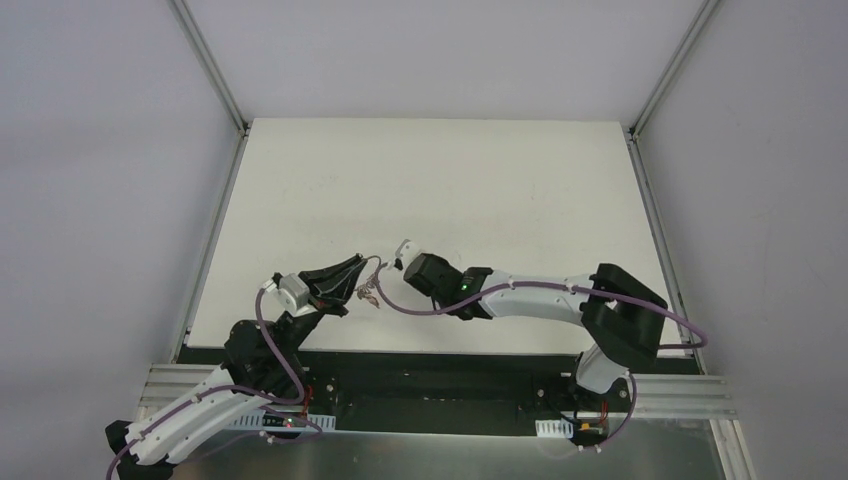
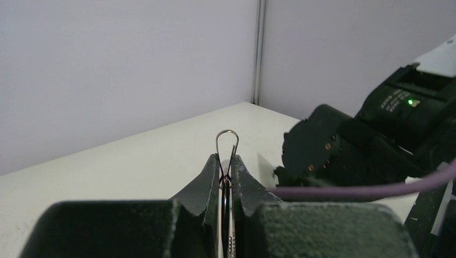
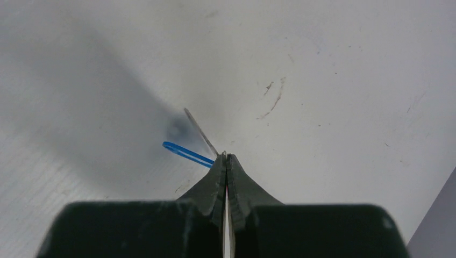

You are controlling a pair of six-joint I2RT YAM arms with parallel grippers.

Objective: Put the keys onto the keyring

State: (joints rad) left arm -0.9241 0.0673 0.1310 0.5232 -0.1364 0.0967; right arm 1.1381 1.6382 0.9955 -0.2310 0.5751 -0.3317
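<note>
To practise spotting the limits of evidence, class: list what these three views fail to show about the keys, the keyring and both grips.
The red key: in no view.
The keyring: left wrist view, mostly hidden between the fingers of the left gripper.
Its hanging keys: top view, too small to count.
The blue key: right wrist view, edge-on; the right gripper covers where it is held.

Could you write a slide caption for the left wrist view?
Left pincer clamps the thin keyring, its loop protruding upward, right arm nearby.
</note>
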